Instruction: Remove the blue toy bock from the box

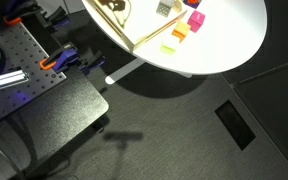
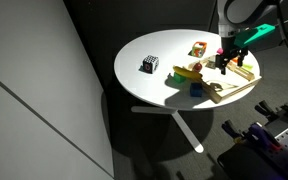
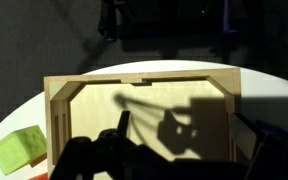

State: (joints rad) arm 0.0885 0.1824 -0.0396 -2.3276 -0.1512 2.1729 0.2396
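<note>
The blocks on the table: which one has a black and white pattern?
The cube standing alone, far from the wooden box; the other blocks are coloured and lie near the box.

In an exterior view a round white table (image 1: 234, 42) bears a wooden box (image 1: 144, 40) — beside it a yellow block (image 1: 179, 33) and a pink block (image 1: 196, 20).

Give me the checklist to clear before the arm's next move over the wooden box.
1. Gripper positioned over the wooden box: ok.
2. Jaws open or shut: they look open.
3. Block visible inside the box: not ok. The wrist view shows only bare floor and shadow inside the box, and the near edge is hidden.
4. Green block clear of the box: ok, it sits outside the wall.
5. Blue block located: ok. It lies just outside the box.
</note>
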